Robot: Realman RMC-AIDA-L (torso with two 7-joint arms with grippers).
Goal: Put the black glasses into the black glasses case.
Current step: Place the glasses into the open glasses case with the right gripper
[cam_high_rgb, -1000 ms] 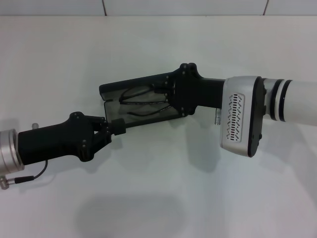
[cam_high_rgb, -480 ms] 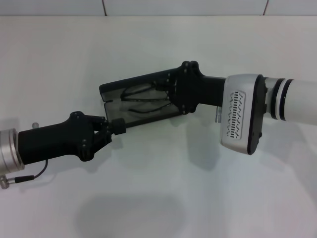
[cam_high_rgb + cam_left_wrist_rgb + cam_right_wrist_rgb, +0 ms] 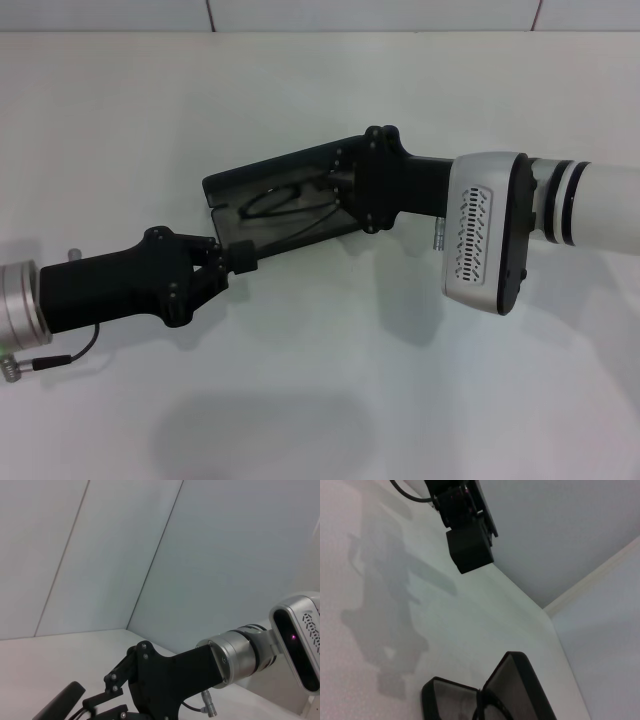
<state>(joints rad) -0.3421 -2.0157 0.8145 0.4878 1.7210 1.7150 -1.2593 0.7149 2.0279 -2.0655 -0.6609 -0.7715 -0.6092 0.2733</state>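
The black glasses case (image 3: pixel 232 186) lies open on the white table, lid toward the far side. The black glasses (image 3: pixel 272 200) lie inside it, rims side by side along the case's length. My right gripper (image 3: pixel 338 195) reaches in over the case's right end, right at the glasses' temple arms. My left gripper (image 3: pixel 240 258) is shut with nothing in it, at the case's near left corner. In the right wrist view the case (image 3: pixel 451 698) and glasses (image 3: pixel 490 711) are close, and the left gripper (image 3: pixel 470 550) hangs well apart from them.
White table (image 3: pixel 330 400) all around, with a wall seam along its far edge (image 3: pixel 210 30). The right arm's silver wrist housing (image 3: pixel 485 235) hangs over the table's right side. The left arm's cable (image 3: pixel 60 358) trails near the left edge.
The glasses have sunk lower and flatter into the case. The right gripper stayed in place. The left gripper stayed in place.
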